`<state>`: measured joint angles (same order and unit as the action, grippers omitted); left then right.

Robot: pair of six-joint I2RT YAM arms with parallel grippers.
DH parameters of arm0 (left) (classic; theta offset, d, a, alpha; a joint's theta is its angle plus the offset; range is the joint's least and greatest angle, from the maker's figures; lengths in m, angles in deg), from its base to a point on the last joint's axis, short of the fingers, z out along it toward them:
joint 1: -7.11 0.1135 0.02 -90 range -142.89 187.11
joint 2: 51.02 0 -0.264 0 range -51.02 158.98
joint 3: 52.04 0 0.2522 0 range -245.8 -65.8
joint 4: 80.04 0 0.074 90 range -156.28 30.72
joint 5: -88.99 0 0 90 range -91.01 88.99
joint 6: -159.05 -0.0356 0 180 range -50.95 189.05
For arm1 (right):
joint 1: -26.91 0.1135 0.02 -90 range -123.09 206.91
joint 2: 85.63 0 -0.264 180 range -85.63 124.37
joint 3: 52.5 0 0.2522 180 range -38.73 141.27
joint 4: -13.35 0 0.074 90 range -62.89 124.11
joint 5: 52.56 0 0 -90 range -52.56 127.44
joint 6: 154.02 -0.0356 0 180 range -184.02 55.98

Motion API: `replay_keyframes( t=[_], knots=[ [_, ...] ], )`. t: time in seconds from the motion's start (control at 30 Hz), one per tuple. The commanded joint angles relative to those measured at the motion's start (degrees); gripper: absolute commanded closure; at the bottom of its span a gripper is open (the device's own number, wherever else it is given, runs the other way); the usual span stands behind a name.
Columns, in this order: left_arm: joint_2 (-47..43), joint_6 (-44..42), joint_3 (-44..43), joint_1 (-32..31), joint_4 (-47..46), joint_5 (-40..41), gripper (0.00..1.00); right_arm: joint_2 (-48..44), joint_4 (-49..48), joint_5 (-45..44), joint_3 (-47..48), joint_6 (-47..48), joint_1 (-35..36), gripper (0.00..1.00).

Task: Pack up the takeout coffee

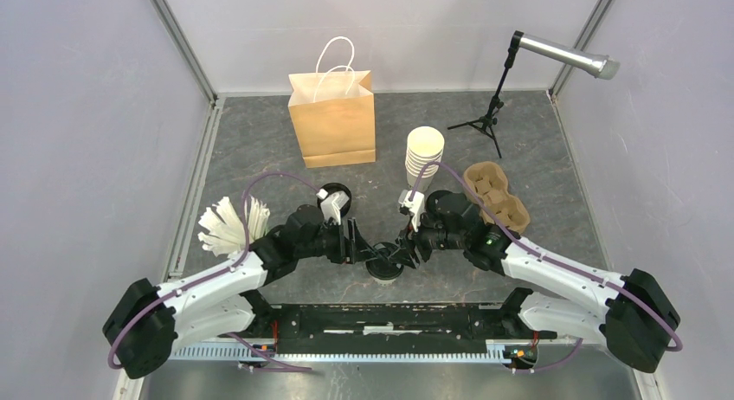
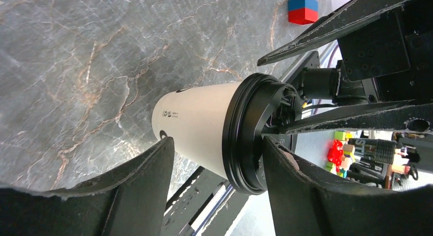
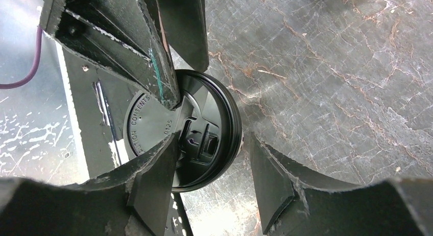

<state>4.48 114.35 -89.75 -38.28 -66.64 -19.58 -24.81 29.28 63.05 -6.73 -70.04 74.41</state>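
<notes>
Left gripper [image 2: 217,144] open, straddling takeout coffee [image 2: 199,123]

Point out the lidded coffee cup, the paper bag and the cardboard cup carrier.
Coffee cup [image 2: 196,124]: left wrist view, on its cream side wall.
Paper bag [image 1: 333,127]: top view, on its brown front face.
Cup carrier [image 1: 495,196]: top view, on its cardboard middle.
</notes>
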Motion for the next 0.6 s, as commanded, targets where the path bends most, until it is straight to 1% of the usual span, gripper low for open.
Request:
replay_keyframes(
  t=[0.0,0.1,0.27,0.33,0.43,0.57],
  knots=[
    [3.4,2.8,1.5,-0.2,-7.0,-3.2,0.31,0.2,1.9,-2.0,-1.2,0.2,0.0,0.41],
    [3.9,2.9,2.0,-0.2,-6.6,-2.2,0.34,0.1,1.8,-2.2,-1.2,-0.1,-0.1,0.41],
    [4.3,0.2,1.0,-0.3,0.0,3.1,0.41,0.0,2.5,-2.2,0.8,-0.9,-0.1,0.4],
    [4.5,-0.3,1.0,-0.4,1.4,3.4,0.42,-0.2,3.9,-2.4,2.7,-0.9,0.0,0.39],
    [4.8,-0.5,1.0,-0.7,1.4,3.5,0.44,-1.4,6.3,-3.7,5.2,-0.8,0.0,0.38],
    [4.6,-0.8,1.0,-0.8,1.3,3.9,0.45,-4.3,7.4,-3.9,7.0,-1.5,-0.1,0.39]
  ],
)
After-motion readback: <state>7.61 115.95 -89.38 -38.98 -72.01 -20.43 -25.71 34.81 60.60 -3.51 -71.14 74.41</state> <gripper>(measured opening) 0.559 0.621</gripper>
